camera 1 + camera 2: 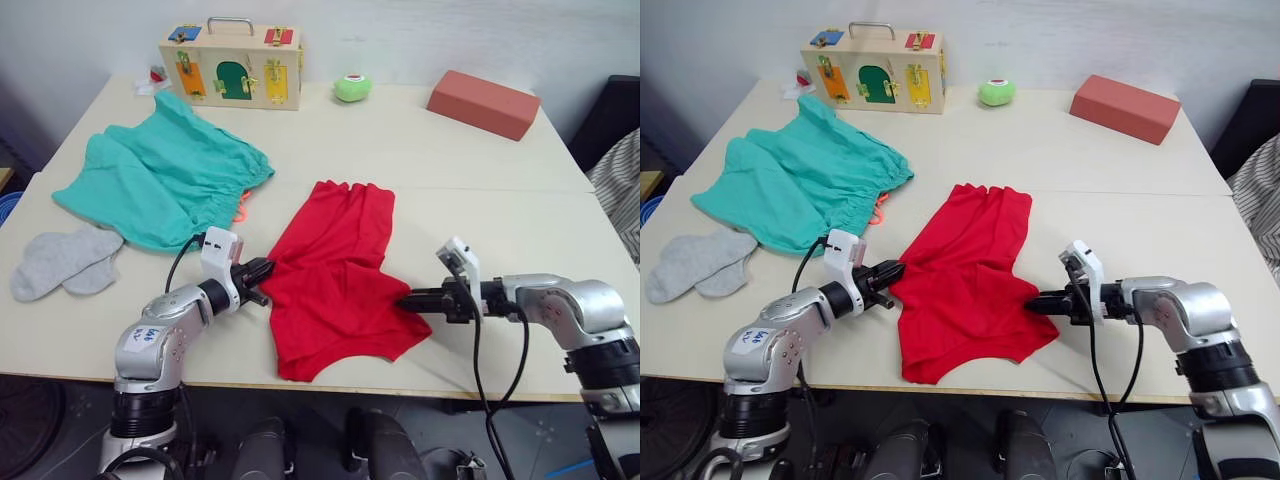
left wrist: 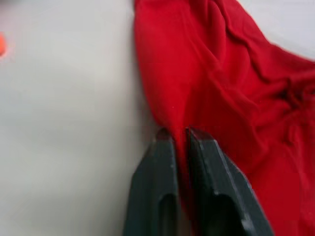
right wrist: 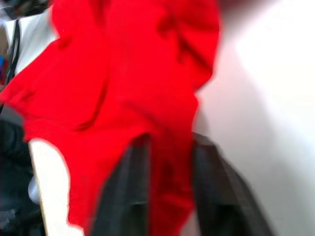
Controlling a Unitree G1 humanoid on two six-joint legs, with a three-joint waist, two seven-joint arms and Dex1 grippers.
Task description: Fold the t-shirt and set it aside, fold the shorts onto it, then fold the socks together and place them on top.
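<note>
The t-shirt (image 1: 335,275) lies between the fingers of my claws at two opposite edges. My left gripper (image 1: 262,272) has its two fingers (image 2: 157,191) pressed together on a thin fold of red cloth at the shirt's left edge, with the cloth running up between them in the left wrist view. My right gripper (image 1: 408,299) reaches in from the opposite side; a strip of red cloth lies between its two fingers (image 3: 123,191), which are a little apart and opening, at the shirt's right edge.

Between the two claws, the shirt lies crumpled on the table (image 1: 420,160), partly folded over itself, with its near part at the table's front edge and its far part extending away from both claws toward the table's middle.

Beyond my left gripper, further from me and to its left, the shorts (image 1: 165,175) lie spread flat. Their orange-pink drawstring (image 1: 241,208) shows at the edge nearest the shirt, close to that gripper but apart from it.

To the left of my left gripper, well apart from it, the socks (image 1: 65,262) lie side by side and overlapping, just beside the near edge of the shorts.

At the far edge of the table stand a wooden latch box (image 1: 232,67), a small green object (image 1: 352,88) and a red-brown block (image 1: 484,103), all well apart from both claws.
</note>
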